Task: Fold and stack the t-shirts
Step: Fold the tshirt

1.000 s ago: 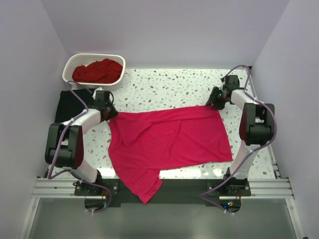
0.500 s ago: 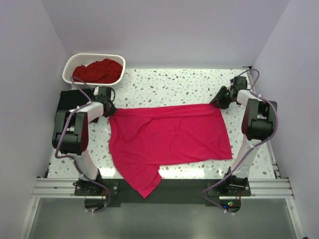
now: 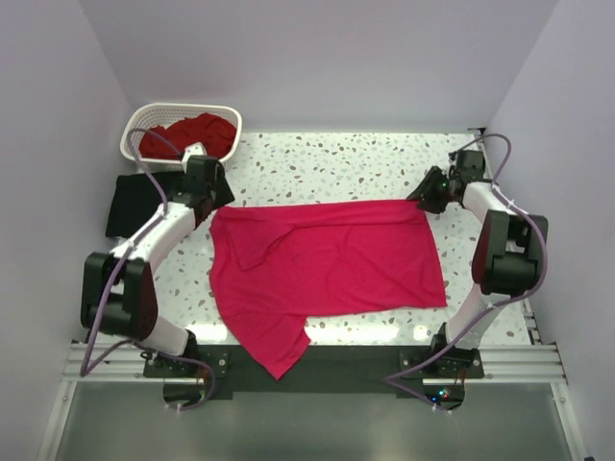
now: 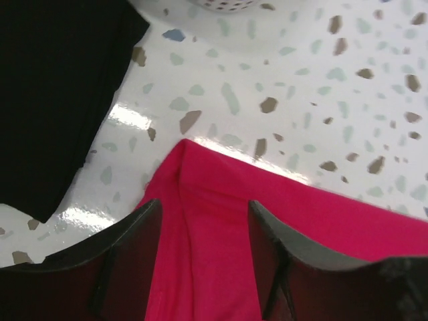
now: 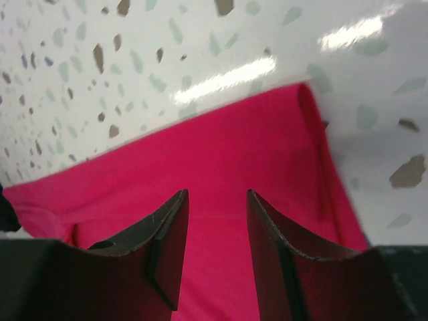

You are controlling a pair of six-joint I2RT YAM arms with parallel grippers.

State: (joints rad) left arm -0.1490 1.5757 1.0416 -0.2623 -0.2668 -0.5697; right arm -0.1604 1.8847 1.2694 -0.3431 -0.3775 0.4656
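Observation:
The bright pinkish-red t-shirt [image 3: 327,264] lies spread on the table, with one part hanging over the near edge. My left gripper [image 3: 213,195] is open over its far left corner [image 4: 200,200], with the fabric showing between the fingers [image 4: 134,257]. My right gripper [image 3: 429,197] is open over the far right corner [image 5: 267,147], its fingers [image 5: 160,234] astride the fabric. The black t-shirt [image 3: 130,202] lies flat at the left edge and also shows in the left wrist view [image 4: 53,87]. The darker red t-shirt [image 3: 187,136] is bunched in the basket.
The white lattice basket [image 3: 133,134] stands at the far left corner, just beyond my left gripper, and its bottom edge shows in the left wrist view [image 4: 227,4]. Speckled tabletop [image 3: 336,168] stretches behind the shirt. Walls close in on the left, right and back.
The shirt's far edge has been drawn out straight and its far left corner has moved toward the back. The left arm has stretched out. The right gripper has shifted slightly right.

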